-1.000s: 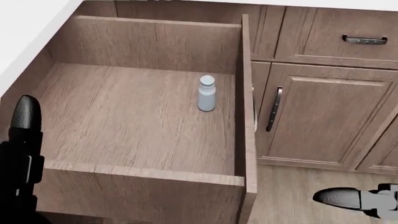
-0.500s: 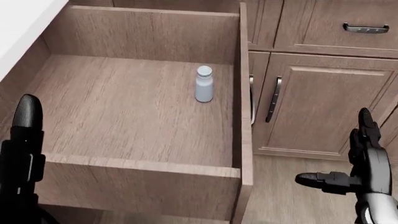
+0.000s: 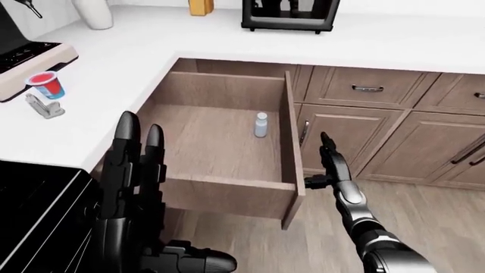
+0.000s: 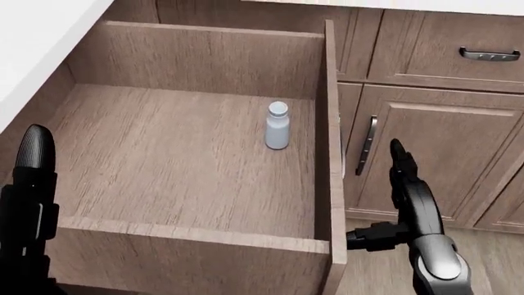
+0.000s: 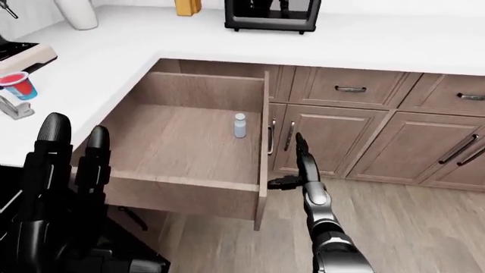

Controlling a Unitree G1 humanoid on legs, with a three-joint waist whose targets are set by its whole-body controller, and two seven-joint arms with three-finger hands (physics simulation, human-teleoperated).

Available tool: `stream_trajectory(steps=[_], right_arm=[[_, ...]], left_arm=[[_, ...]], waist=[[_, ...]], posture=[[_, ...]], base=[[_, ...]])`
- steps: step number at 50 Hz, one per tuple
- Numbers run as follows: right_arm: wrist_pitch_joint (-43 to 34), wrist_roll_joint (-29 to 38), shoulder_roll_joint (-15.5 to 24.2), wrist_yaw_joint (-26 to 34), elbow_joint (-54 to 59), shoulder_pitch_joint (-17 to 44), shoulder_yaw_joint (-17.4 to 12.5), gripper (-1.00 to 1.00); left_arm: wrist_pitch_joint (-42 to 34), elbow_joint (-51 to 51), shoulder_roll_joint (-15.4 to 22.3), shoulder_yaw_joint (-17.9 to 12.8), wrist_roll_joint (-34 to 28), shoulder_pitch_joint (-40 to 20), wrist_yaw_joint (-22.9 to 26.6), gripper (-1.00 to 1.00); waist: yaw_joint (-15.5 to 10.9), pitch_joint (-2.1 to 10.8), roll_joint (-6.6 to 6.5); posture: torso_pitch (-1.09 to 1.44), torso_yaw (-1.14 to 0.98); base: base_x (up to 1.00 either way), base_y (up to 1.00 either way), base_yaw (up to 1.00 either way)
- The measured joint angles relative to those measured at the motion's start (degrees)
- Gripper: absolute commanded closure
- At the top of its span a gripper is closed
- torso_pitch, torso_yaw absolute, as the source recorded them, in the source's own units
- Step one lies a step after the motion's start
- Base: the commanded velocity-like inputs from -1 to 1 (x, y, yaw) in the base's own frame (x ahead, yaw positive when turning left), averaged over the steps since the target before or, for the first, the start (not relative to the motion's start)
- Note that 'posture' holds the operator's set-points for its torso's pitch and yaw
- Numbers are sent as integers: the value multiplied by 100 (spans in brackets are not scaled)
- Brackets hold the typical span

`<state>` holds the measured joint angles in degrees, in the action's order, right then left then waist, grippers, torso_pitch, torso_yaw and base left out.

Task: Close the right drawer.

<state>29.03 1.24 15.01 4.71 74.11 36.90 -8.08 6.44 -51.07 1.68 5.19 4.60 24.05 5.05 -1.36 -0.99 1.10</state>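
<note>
1. The right drawer [image 3: 220, 148] is pulled far out from under the white worktop [image 3: 152, 51]. It is a big wooden box, and you can see its floor.
2. A small white bottle [image 4: 277, 126] stands upright on the drawer floor. It is near the drawer's right wall and toward the far end.
3. The right hand [image 4: 401, 203] is just to the right of the drawer front's edge, low in the head view. Its fingers are held together. They point up and away, and the thumb sticks out to the left toward the drawer's front edge. I cannot tell if the thumb touches the wood.
4. The left hand [image 3: 136, 176] is up close at the near left. Its fingers are spread and stand straight up. It holds nothing. It is on the near side of the drawer's near side wall.
5. To the right of the drawer there is a cupboard door [image 4: 426, 160] with a dark upright handle [image 4: 364, 153]. Above it is a shut drawer with a handle [image 4: 489, 55].
6. On the worktop at the far left sits a red cup [image 3: 47, 85]. Just beside it lies a small grey thing [image 3: 44, 106].
7. A black box-shaped thing [image 3: 289, 14] stands at the far side of the worktop.
8. The floor [image 3: 447, 227] is wooden.
</note>
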Motion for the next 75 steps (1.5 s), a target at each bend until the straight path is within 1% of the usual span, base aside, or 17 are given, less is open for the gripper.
stream_trajectory(steps=[13,21,47,65,75], right_arm=[[110,286,-113,-98,0,-5,66,-100],[40,434,-161,-70,3,35,105,-100],[-194,742,-267,-57,62,342,202,-100],[-347,914,-337,-50,133,526,247,-100],[-401,974,-417,-41,155,601,276,-100]], left_arm=[[5,4,7,13,-30,6,1,-100],[-26,-18,1,2,-20,-4,4,-100],[30,-23,11,14,-20,39,10,-100],[-10,-27,-16,-46,17,14,37,-100],[-8,-15,-12,-18,-3,7,38,-100]], waist=[[7,-38,25],[9,-51,30],[54,-44,20],[89,-67,19],[105,-83,18]], posture=[[0,0],[0,0],[0,0],[0,0],[0,0]], base=[[0,0,0],[0,0,0],[0,0,0],[0,0,0],[0,0,0]])
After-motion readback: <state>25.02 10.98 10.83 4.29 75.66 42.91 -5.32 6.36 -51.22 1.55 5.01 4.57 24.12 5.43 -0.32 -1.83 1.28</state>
